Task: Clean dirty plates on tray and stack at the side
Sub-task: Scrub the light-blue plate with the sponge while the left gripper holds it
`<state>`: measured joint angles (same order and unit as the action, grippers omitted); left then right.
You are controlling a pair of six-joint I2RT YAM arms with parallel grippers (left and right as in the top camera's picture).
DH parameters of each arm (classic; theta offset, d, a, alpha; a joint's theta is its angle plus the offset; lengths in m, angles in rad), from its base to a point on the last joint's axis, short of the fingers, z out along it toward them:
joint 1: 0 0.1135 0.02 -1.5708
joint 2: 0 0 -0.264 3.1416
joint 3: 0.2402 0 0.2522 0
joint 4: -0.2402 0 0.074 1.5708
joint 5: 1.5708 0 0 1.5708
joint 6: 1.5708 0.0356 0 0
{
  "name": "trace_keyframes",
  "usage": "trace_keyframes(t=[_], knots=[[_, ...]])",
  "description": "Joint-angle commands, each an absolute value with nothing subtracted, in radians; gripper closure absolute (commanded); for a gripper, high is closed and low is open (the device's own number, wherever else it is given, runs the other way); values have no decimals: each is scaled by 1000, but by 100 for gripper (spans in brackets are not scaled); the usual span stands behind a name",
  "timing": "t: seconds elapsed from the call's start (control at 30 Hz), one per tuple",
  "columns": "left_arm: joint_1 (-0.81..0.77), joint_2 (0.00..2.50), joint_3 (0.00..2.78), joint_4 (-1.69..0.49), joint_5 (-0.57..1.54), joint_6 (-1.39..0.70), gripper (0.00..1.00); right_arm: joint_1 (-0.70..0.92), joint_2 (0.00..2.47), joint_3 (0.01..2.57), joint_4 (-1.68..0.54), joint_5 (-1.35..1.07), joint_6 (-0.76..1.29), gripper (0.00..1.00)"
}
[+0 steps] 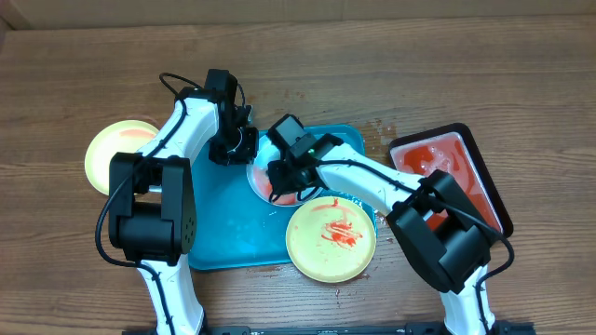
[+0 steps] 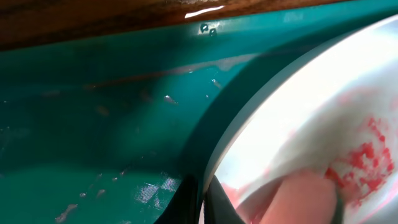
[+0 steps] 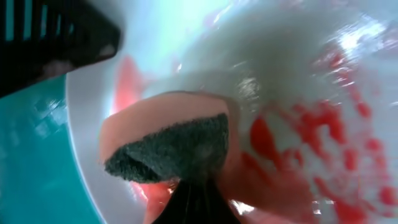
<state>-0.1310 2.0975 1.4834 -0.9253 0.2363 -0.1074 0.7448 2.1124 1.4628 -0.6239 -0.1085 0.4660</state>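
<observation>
Blue plate [image 1: 260, 180] meets downturned jaws, right clamping sponge [image 3: 168, 143].

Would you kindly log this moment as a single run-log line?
left fingers: shut on blue plate rim | right fingers: sponge on its red smears | smeared yellow plate: over tray corner

The left arm [image 1: 182, 130] and right arm [image 1: 363, 181] crowd the tray [image 1: 237, 233] at 12 o'clock. A yellow plate [image 1: 331, 239] blocks 5 o'clock. The 7 o'clock corner and the counter [image 1: 419, 65] at 12 o'clock lie open.

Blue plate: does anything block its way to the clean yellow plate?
Nothing lies between the light blue round plastic plate and the pale yellow plate beside the turquoise plastic tray; only the left arm crosses above.
</observation>
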Motion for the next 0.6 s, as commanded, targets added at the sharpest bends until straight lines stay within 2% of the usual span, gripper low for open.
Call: trace_keyframes(t=[0.0, 0.2, 0.33, 0.4, 0.47, 0.57], knots=[[-139, 2126, 1474, -941, 237, -112, 95, 709, 2190, 1488, -673, 312, 465, 96], [-139, 2126, 1474, -942, 237, -112, 95, 710, 2190, 1542, -720, 509, 389, 96], [-139, 2126, 1474, -944, 237, -112, 95, 710, 2190, 1542, -745, 468, 348, 96], [-139, 2126, 1474, -945, 237, -112, 96, 715, 2190, 1542, -762, 308, 280, 96], [-139, 2126, 1475, -944, 237, -112, 96, 722, 2190, 1542, -778, 48, 202, 96], [-139, 2126, 1474, -945, 237, -112, 96, 736, 2190, 1542, -781, -222, 192, 96]])
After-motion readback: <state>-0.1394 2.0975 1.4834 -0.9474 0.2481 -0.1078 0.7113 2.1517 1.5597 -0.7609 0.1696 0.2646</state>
